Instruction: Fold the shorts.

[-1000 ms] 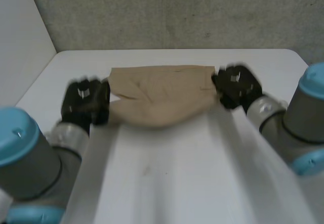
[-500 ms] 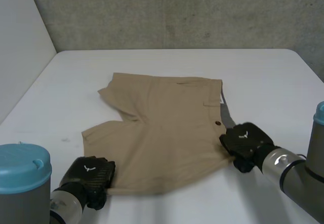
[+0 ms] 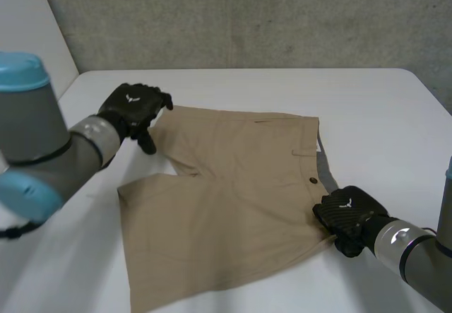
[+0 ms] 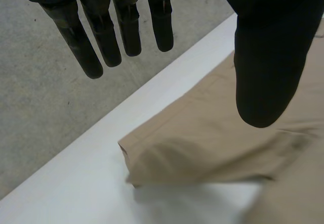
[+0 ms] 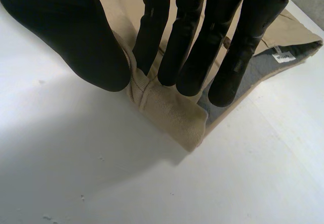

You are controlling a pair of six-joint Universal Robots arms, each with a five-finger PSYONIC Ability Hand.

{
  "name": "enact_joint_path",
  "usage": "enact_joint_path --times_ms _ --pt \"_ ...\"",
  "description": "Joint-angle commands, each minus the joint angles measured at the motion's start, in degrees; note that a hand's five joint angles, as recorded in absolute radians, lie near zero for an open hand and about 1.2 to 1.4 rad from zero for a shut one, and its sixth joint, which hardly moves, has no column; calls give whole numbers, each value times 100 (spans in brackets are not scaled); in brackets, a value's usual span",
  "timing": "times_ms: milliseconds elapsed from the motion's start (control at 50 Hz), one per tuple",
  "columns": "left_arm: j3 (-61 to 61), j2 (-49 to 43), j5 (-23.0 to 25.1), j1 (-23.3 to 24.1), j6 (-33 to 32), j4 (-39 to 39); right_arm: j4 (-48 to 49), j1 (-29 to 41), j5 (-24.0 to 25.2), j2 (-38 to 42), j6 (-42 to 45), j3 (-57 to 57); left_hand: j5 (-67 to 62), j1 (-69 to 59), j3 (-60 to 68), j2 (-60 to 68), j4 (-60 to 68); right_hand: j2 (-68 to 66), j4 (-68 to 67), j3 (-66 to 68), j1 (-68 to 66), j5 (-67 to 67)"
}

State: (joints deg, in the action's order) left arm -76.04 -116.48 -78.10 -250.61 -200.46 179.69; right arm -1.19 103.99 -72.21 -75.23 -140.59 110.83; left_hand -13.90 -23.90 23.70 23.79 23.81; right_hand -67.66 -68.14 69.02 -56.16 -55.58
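Observation:
Tan shorts (image 3: 226, 186) lie spread flat on the white table (image 3: 374, 108), waistband to the right, both legs to the left. My left hand (image 3: 134, 108) hovers open over the far leg's outer corner (image 4: 152, 153); its fingers (image 4: 101, 37) are straight and hold nothing. My right hand (image 3: 346, 217) is at the near end of the waistband. There its fingers (image 5: 187, 47) and thumb pinch a bunched fold of the waistband corner (image 5: 172, 113). The grey inner lining (image 5: 248, 77) and a white label (image 5: 282, 57) show beyond the fingertips.
A concrete wall (image 3: 247, 16) rises behind the table's far edge, and a white wall (image 3: 28, 66) stands at the left. Bare tabletop lies on all sides of the shorts.
The shorts, held up at the far side a second ago, were drawn nearer and laid flat. My left hand let go of the near leg and moved to the far leg.

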Motion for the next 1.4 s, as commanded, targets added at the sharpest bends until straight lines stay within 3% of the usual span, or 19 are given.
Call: enact_joint_path --times_ms 20,200,260,340,380,400,460,560,820,900,1080,1220,1400 --pt "1792 -1718 216 -146 -54 -39 84 25 -12 17 -3 35 -482 -482 502 493 490 -1234 -1186 1098 -2384 -1442" --pt "2857 -2863 709 -190 -475 -443 145 16 -30 35 -12 62 -935 -935 955 946 944 -1234 -1186 1098 -2384 -1442" --pt "3147 -3047 665 -181 -678 -724 181 8 -30 35 -12 62 -1892 -1892 1912 1902 1900 -1234 -1186 1098 -2384 -1442" --pt "3236 -3083 534 -190 -740 -857 216 -1 -30 43 -12 62 -4262 -4263 4282 4273 4271 -1234 -1186 1098 -2384 -1442" --pt "3236 -3074 254 -190 -757 -883 234 -1 -30 52 -3 53 -5601 -5602 5621 5612 5610 -1234 -1186 1098 -2384 -1442" --pt "3218 -3065 121 -199 -775 -875 234 -1 -30 52 -3 53 -5610 -5610 5630 5621 5619 -1234 -1186 1098 -2384 -1442" --pt "3105 -3013 -431 -208 -853 -935 242 -1 -30 61 -12 53 -5610 -5610 5630 5621 5619 -1234 -1186 1098 -2384 -1442" --pt "2464 -2706 -934 -190 -1222 -1147 242 -1 -39 61 -3 62 -5610 -5610 5630 5621 5619 -1234 -1186 1098 -2384 -1442" --pt "1145 -1959 -1075 -6 -1381 -1156 242 16 -39 61 -3 71 -5610 -5610 5630 5621 5619 -1234 -1186 1098 -2384 -1442" --pt "1003 -1660 -1049 188 -1320 -1059 242 16 -39 61 -3 79 -3766 -3766 3786 3776 3774 -1234 -1186 1098 -2384 -1442" --pt "1012 -1168 -1163 179 -907 -585 339 -1 -39 26 -47 88 -1056 -1056 1076 1067 1065 -1234 -1186 1098 -2384 -1442" --pt "451 -289 -1339 170 -415 -611 374 60 -65 8 -126 -140 -701 -701 721 711 709 -1234 -1186 1098 -2384 -1442" --pt "-1263 1231 -1269 442 1034 -690 304 402 -214 69 -1661 -1070 -734 -734 754 745 743 -1234 -1186 1098 -2384 -1442"
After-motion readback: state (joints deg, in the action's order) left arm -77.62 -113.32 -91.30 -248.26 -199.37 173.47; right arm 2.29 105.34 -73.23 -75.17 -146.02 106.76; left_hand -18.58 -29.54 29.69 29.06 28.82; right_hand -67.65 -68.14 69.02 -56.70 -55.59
